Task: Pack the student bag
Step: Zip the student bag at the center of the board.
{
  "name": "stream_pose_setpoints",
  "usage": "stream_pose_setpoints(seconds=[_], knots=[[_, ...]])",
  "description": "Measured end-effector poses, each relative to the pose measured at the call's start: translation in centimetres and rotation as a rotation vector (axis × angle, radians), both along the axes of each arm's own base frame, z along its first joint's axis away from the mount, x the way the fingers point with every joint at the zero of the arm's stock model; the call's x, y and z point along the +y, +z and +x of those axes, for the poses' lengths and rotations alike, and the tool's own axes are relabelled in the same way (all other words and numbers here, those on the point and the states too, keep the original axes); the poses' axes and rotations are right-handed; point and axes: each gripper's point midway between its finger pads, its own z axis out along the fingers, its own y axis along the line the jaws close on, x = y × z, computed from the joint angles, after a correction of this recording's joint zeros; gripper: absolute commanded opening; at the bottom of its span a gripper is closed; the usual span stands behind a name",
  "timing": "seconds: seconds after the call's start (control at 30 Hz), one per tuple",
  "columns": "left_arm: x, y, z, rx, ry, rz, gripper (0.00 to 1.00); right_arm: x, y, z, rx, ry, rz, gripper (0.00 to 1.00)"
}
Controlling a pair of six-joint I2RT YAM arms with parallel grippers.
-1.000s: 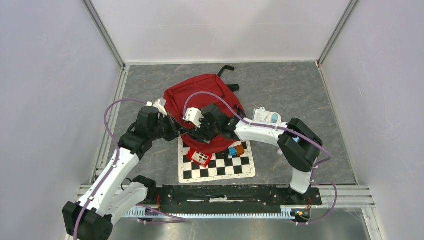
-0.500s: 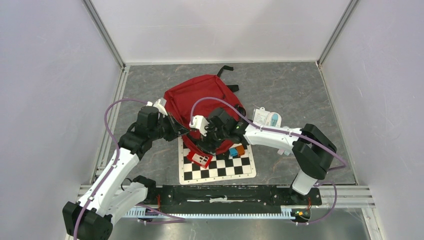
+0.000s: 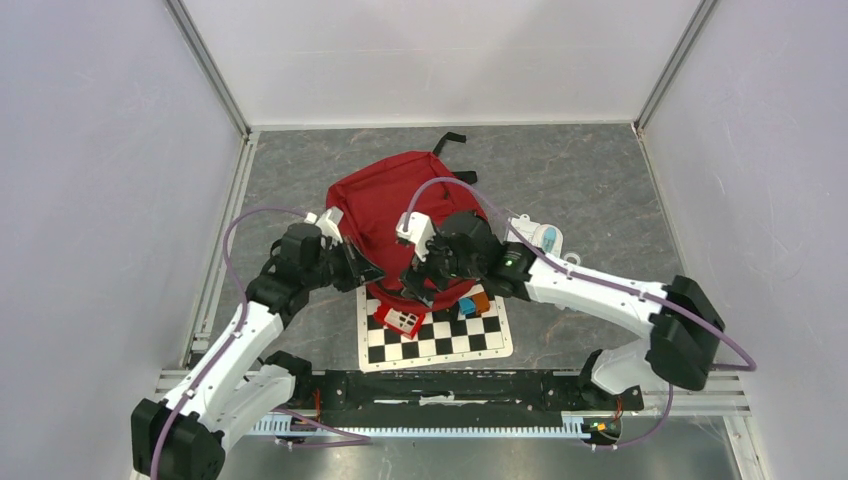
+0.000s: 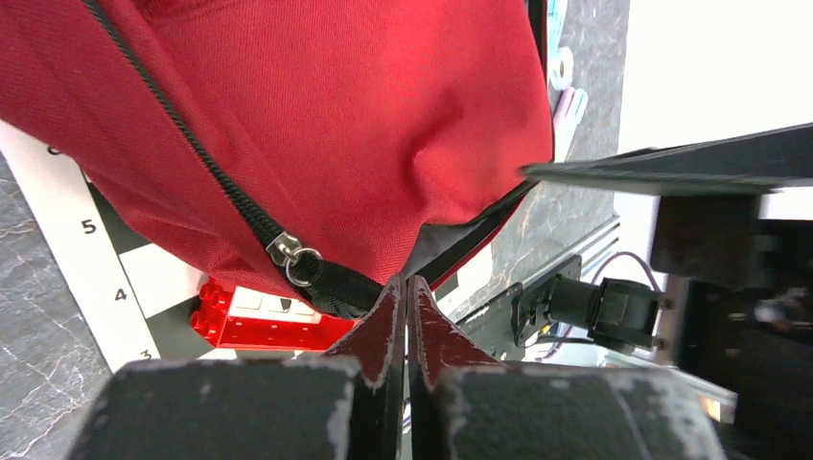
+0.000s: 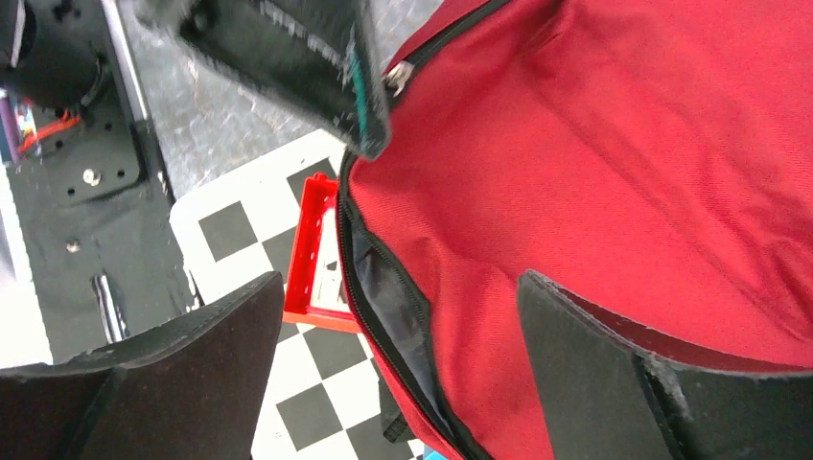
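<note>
The student bag (image 3: 395, 205), a red backpack, lies mid-table with its near edge over a chessboard (image 3: 440, 335). My left gripper (image 3: 368, 277) is shut, its tips pinched at the bag's rim (image 4: 403, 284) beside a black zipper pull (image 4: 292, 254). My right gripper (image 3: 418, 285) is open, its jaws wide apart above the bag's zipper opening (image 5: 388, 297), where grey lining shows. It holds nothing. The bag fills the left wrist view (image 4: 316, 115) and the right wrist view (image 5: 594, 163).
A red toy brick (image 3: 398, 319) lies on the chessboard, partly under the bag; it also shows in the wrist views (image 4: 259, 326) (image 5: 312, 259). Blue (image 3: 466, 303) and orange (image 3: 481, 298) blocks sit beside it. A white packet (image 3: 535, 236) lies to the bag's right.
My right arm has swung its elbow out to the right and its gripper has risen over the bag's near edge. My left gripper has barely moved, staying at the rim.
</note>
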Motion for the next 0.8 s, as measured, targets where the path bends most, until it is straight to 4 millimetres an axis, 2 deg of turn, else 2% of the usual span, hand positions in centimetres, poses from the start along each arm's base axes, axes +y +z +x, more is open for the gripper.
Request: stream_pose_setpoints(seconds=[0.13, 0.2, 0.33, 0.47, 0.6, 0.73, 0.8], knots=[[-0.3, -0.9, -0.1, 0.006, -0.014, -0.008, 0.02, -1.1, 2.6, 1.0, -0.071, -0.094, 0.062, 0.98], [-0.4, -1.0, 0.1, -0.002, -0.016, -0.015, 0.04, -1.8, 3.1, 1.5, -0.099, -0.142, 0.079, 0.98], [-0.8, -1.9, 0.3, 0.015, -0.019, -0.026, 0.24, -2.9, 2.6, 2.3, -0.102, -0.237, 0.08, 0.98], [-0.8, -2.0, 0.3, 0.023, -0.018, -0.024, 0.52, -3.7, 2.0, 3.1, -0.073, -0.341, 0.081, 0.98], [-0.4, 0.0, 0.6, -0.023, -0.007, -0.004, 0.65, -3.7, 2.1, 3.3, -0.037, -0.399, 0.113, 0.97], [0.3, 3.5, 1.4, -0.093, 0.009, 0.038, 0.69, -2.9, 2.7, 3.3, -0.006, -0.412, 0.174, 0.94], [0.8, 4.3, 1.7, -0.111, 0.025, 0.072, 0.7, -2.4, 2.9, 3.1, 0.014, -0.403, 0.197, 0.93]])
